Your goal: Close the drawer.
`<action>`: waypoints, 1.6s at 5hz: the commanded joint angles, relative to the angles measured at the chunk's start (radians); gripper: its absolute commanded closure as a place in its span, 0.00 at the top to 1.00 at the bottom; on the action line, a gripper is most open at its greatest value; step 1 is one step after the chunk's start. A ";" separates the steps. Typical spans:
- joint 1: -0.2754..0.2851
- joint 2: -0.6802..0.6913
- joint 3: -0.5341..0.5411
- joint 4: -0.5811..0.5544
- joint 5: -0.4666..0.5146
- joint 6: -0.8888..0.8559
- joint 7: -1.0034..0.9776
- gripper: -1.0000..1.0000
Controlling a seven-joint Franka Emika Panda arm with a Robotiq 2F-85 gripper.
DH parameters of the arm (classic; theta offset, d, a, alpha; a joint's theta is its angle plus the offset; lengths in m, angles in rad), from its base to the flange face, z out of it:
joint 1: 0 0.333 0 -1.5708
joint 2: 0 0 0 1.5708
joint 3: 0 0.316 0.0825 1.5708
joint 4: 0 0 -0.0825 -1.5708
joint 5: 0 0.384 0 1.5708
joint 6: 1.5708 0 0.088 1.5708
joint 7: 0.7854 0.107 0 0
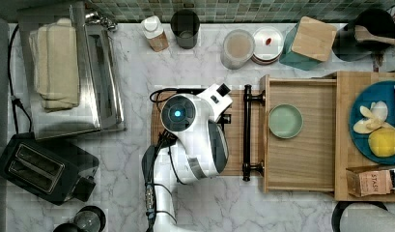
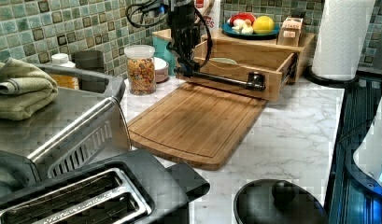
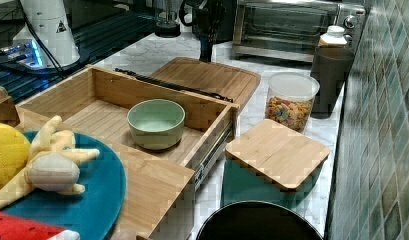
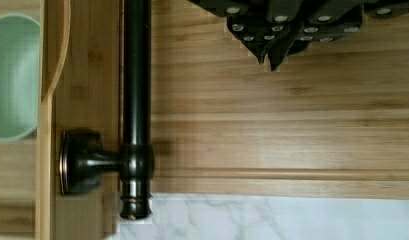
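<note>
Drawer (image 1: pixel 301 159), shallow grained light-wood tray, pulled out over the marble counter (image 1: pixel 137 72), round pale-green bowl (image 1: pixel 285 121) inside; black bar handle (image 1: pixel 246 133) beside the black gripper (image 4: pixel 272 55), fingers closed, empty, above the bamboo cutting board (image 2: pixel 193 126).

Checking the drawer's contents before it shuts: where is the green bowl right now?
The green bowl sits inside the open drawer, toward the top view's left, just behind the drawer front with its black handle. The blue plate lies to the top view's right.
</note>
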 commanded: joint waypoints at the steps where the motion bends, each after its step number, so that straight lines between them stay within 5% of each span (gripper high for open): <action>1: -0.016 0.094 -0.032 -0.037 -0.171 0.122 0.080 0.00; 5: -0.108 0.085 -0.094 -0.056 -0.145 0.214 -0.116 0.00; 8: -0.310 0.114 -0.149 0.035 -0.044 0.227 -0.507 0.00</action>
